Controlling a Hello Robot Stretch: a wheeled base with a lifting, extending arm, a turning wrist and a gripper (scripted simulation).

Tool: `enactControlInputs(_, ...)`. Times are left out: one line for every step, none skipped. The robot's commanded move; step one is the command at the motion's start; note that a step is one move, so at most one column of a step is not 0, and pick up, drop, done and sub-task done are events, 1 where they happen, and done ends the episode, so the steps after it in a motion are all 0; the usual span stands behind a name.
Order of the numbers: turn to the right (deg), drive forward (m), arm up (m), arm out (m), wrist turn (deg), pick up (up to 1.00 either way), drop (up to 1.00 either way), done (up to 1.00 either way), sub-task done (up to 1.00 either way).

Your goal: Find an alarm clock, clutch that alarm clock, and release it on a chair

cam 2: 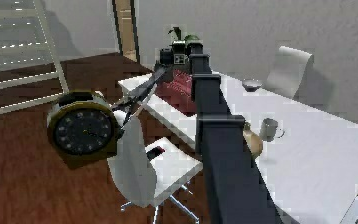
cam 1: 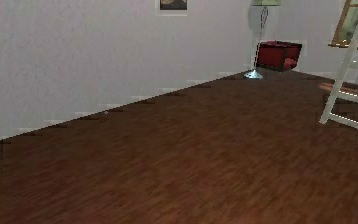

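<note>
**Progress.** The finding and grasping stages are judged complete. The round, brass-rimmed, dark-faced alarm clock hangs at the far end of the end effector, clear of floor and furniture, so the end effector holds it. Whether its fingers stand apart or together cannot be told. The alarm clock hangs just beside the back of a white moulded chair, toward the arm side view's left, above the dark wood floor.

**Outstanding.** The alarm clock has yet to be set on a chair seat and let go. The near chair is the evident candidate, and a small dark object lies on its seat. A second white chair stands at the far side of the white rectangular surface.

**Containers.**
- A red box sits on the surface beside the dark arm bar. Its contents are not discernible.
- A grey mug and a small dark bowl-like vessel stand on the surface. Their interiors cannot be read.
- In the forward view, a dark red open bin stands on the floor by the wall, beside a floor lamp. Nothing is visible inside it.
</note>
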Motion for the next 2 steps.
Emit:
enactControlInputs(0.0,0.0,0.0,0.0,45.0,0.0,0.0,0.0,0.0)
enactControlInputs(0.0,0.0,0.0,0.0,45.0,0.0,0.0,0.0,0.0)
